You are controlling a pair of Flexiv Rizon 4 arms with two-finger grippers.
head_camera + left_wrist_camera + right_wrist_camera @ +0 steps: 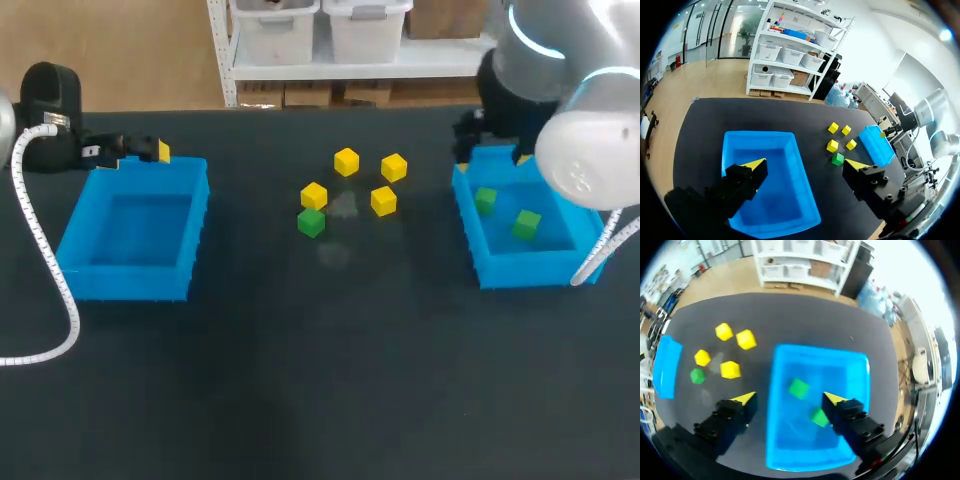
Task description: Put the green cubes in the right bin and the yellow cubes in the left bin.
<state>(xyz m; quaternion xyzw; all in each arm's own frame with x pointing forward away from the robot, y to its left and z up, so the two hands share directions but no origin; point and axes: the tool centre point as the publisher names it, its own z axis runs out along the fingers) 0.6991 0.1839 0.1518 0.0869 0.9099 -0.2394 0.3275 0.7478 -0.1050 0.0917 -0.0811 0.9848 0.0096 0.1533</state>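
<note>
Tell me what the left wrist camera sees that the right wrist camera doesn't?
Only the left wrist view shows the inside of the left bin, ahead of the open left gripper. Only the right wrist view shows two green cubes inside the right bin, ahead of the open right gripper. Both show four yellow cubes and one loose green cube.

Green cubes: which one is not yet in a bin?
The green cube on the table, beside a yellow cube; the other two lie in the right bin.
</note>
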